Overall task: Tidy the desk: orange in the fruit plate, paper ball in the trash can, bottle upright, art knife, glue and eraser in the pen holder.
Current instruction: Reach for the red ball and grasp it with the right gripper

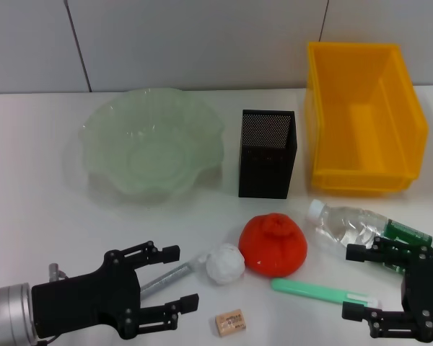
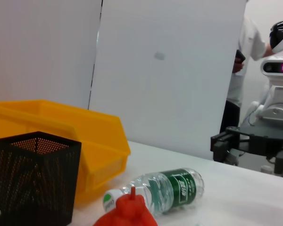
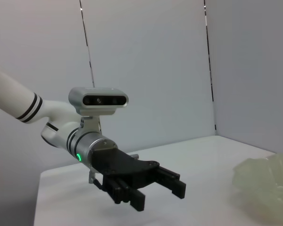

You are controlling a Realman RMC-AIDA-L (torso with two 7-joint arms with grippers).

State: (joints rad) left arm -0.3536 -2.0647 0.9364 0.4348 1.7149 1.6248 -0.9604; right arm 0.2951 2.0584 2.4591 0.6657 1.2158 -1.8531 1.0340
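Orange (image 1: 273,244), paper ball (image 1: 225,263), bottle (image 1: 361,232) and the small items are all seen loose on the desk, nothing yet put away. The orange sits centre-front, with the paper ball touching it on the robot's left side. The fruit plate (image 1: 101,155) is found at the back left, the black pen holder (image 1: 266,153) mid-back, and the yellow bin (image 1: 366,173) back right.

The left gripper (image 1: 175,277) is held low at the front left, its jaws spread wide and nothing between them. It is pointed towards the paper ball, which lies just beyond its fingertips, so that arm is judged the nearer for the ball and the orange. A metal-handled item (image 1: 169,277), likely the art knife, lies below the open fingers, running towards the ball.

The right gripper (image 1: 364,285) is held at the front right, also open and empty, over the bottle. The bottle lies on its side, cap towards the orange, long axis running outward to the right. A green stick (image 1: 323,292), perhaps the glue, lies between the orange and this gripper. The eraser (image 1: 229,321) rests at the front edge.
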